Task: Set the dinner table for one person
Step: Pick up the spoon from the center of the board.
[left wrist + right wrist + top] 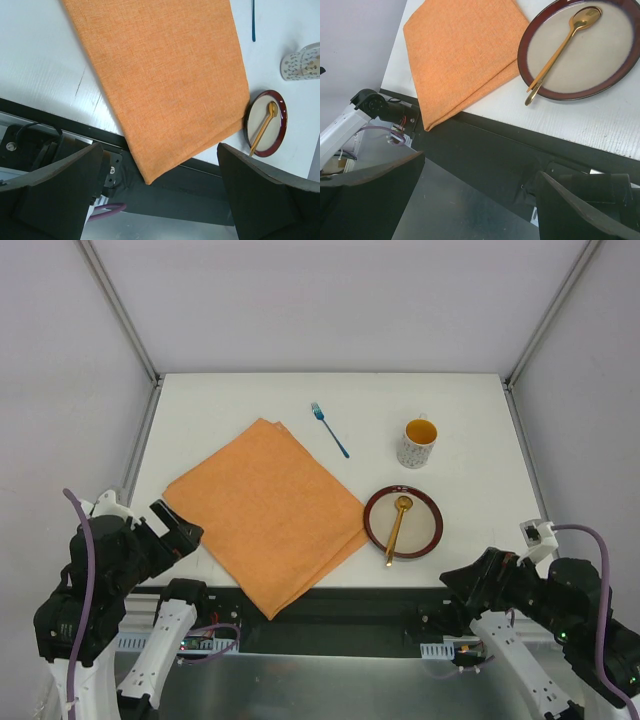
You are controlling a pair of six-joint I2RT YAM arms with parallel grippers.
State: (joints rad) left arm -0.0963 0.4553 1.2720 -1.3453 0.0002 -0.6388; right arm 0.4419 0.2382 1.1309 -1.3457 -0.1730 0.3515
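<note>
Both tools hang released and empty off the near edge, left tool (pixel 172 525) at 7 o'clock and right tool (pixel 468 585) at 5, seemingly parked clear of the bench (pixel 250 400). On the bench an orange placemat (pixel 265 510) lies askew with one corner overhanging. A plate (pixel 420 520) carrying a gold spoon (pixel 397 528) sits just beside it at 3 o'clock. The blue fork (pixel 330 430) and mug (pixel 419 443) wait farther back, apparently unplaced.

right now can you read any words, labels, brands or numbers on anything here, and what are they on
No readable text in any view.
The mug has a small printed pattern, too small to tell whether any of it is lettering.
The placemat, plate, spoon, fork and dinner table show no writing.
</note>
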